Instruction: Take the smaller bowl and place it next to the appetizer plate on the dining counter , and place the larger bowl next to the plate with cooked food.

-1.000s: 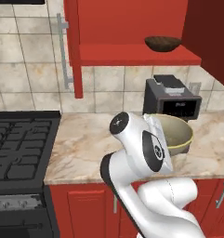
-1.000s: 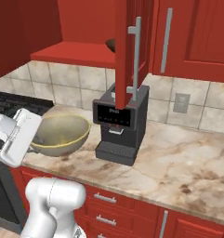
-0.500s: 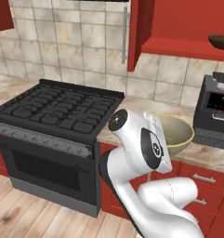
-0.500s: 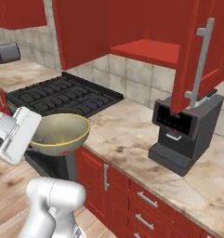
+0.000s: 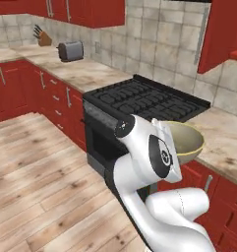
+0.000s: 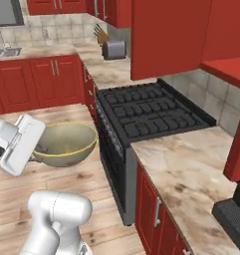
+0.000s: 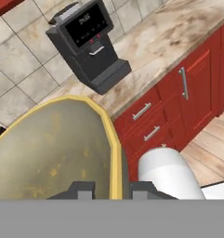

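In the hand view, the tool [image 7: 112, 188] is seen closed narrowly on the yellowish rim of the larger bowl [image 7: 53, 148], one dark fingertip [image 7: 81, 189] inside the rim and the other outside it. The bowl's olive inside is seen from this view and nothing lies in it. Beyond the bowl, a black coffee machine [image 7: 88, 44] is shown standing on a marbled tabletop [image 7: 178, 32] against a tiled wall, with red drawers [image 7: 150, 123] below.

In the left base view the tool itself is hidden behind the white wrist, but in the two base views the carried bowl [image 5: 185, 142] is shown held out in front of the arm, level and clear of any surface. In the left base view it is seen against the edge of a tabletop [image 5: 223, 138], just beside a black stove [image 5: 147, 101]. In the right base view the bowl [image 6: 65, 143] hangs over the wooden floor [image 6: 86, 199], with the stove [image 6: 151, 109] off to one side. A toaster [image 6: 114, 49] is seen well beyond the bowl on the far tabletop [image 6: 99, 67], with a knife block [image 6: 99, 35] beside it.
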### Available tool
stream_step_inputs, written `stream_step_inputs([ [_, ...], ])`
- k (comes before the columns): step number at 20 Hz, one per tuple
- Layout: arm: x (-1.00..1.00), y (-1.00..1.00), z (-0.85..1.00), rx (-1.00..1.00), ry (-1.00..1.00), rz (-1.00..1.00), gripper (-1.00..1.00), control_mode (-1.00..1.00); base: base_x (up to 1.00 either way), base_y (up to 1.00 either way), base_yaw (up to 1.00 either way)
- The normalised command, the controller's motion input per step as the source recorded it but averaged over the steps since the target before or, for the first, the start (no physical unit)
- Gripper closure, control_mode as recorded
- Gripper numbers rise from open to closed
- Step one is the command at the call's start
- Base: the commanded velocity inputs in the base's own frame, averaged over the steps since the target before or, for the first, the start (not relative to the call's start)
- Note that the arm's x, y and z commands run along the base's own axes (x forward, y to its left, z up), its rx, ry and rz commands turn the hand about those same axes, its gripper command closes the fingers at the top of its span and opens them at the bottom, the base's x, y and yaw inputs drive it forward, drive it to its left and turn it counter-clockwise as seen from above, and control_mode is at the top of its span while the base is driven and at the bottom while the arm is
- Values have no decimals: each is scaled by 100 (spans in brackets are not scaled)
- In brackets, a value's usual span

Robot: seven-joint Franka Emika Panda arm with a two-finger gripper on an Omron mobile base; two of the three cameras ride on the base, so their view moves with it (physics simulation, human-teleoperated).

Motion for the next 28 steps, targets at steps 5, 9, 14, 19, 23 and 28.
stream_step_inputs([
  [5, 0, 0, 0, 0, 0, 0, 100, 100, -36, -4, 73],
  [9, 0, 0, 0, 0, 0, 0, 100, 100, -13, -2, 69],
  [14, 0, 0, 0, 0, 0, 0, 100, 100, -14, -4, 69],
  [19, 0, 0, 0, 0, 0, 0, 100, 100, -16, 41, 48],
  [23, 0, 0, 0, 0, 0, 0, 100, 100, -1, 93, 23],
  [28, 0, 0, 0, 0, 0, 0, 100, 100, 17, 100, 1],
])
